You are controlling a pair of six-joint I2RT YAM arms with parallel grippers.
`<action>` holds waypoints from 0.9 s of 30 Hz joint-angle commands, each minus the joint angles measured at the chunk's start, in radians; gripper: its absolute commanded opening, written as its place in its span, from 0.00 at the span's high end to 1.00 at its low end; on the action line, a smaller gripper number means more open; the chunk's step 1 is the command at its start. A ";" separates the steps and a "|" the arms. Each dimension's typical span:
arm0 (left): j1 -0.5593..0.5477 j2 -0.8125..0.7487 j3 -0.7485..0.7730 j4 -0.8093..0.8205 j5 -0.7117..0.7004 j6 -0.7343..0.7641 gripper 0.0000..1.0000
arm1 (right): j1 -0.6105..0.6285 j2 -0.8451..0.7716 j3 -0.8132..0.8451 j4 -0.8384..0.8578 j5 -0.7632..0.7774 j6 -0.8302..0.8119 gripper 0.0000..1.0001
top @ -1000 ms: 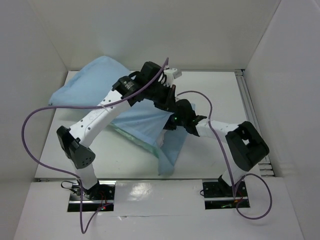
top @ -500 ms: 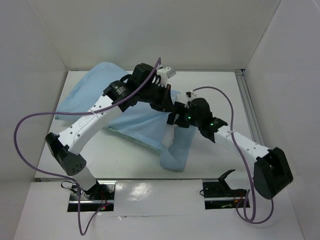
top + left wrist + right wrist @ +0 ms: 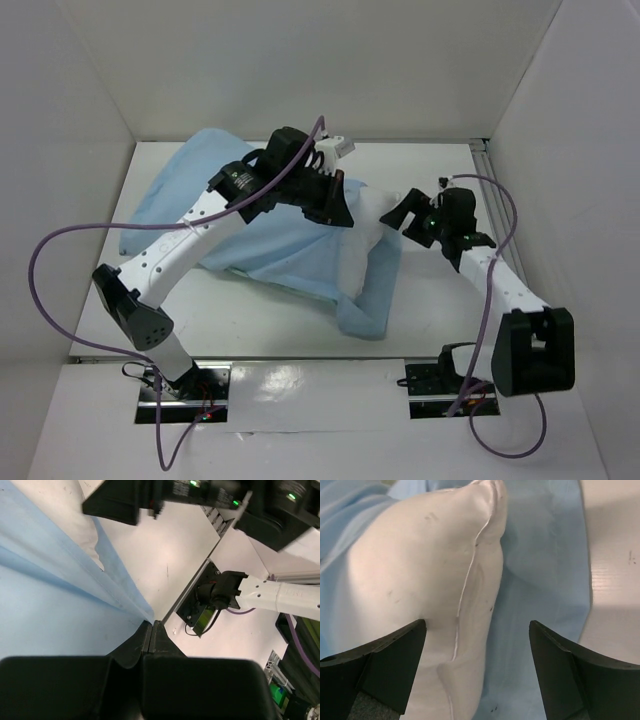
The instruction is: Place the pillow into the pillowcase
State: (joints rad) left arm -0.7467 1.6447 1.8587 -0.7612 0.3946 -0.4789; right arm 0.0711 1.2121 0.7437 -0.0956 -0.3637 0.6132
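The light blue pillowcase (image 3: 270, 235) lies rumpled across the table from the back left to the front middle. A corner of the white pillow (image 3: 373, 213) pokes out of its right side. My left gripper (image 3: 340, 210) reaches over the cloth and is shut on the pillowcase's edge (image 3: 142, 612), pinched at the tips (image 3: 151, 626). My right gripper (image 3: 403, 215) stands open just right of the pillow. In the right wrist view the pillow (image 3: 420, 570) bulges between the spread fingers (image 3: 395, 655), unclamped, over the blue pillowcase (image 3: 540, 555).
White enclosure walls surround the table (image 3: 440, 300). A metal rail (image 3: 497, 215) runs along the right edge. Purple cables loop off both arms. The right arm's elbow (image 3: 535, 350) hangs over the front right corner.
My right gripper opened, let go and drew back to the right, away from the pillow's corner. The pillowcase slid a little rightward; the left gripper barely moved and stays shut on it.
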 commanded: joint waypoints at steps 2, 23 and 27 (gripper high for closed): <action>-0.005 0.020 -0.001 0.057 0.076 -0.023 1.00 | -0.010 0.176 0.071 0.159 -0.148 -0.056 0.37; -0.068 0.307 0.430 0.187 0.389 -0.104 1.00 | 0.345 0.202 0.031 0.543 -0.102 0.307 1.00; -0.053 0.224 0.306 0.223 0.343 -0.104 1.00 | 0.355 0.265 0.031 0.585 -0.080 0.319 1.00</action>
State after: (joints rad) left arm -0.7422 1.9675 2.1887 -0.7666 0.5896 -0.5220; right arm 0.3668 1.4349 0.7723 0.3794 -0.3935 0.8616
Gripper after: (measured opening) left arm 0.029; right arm 0.020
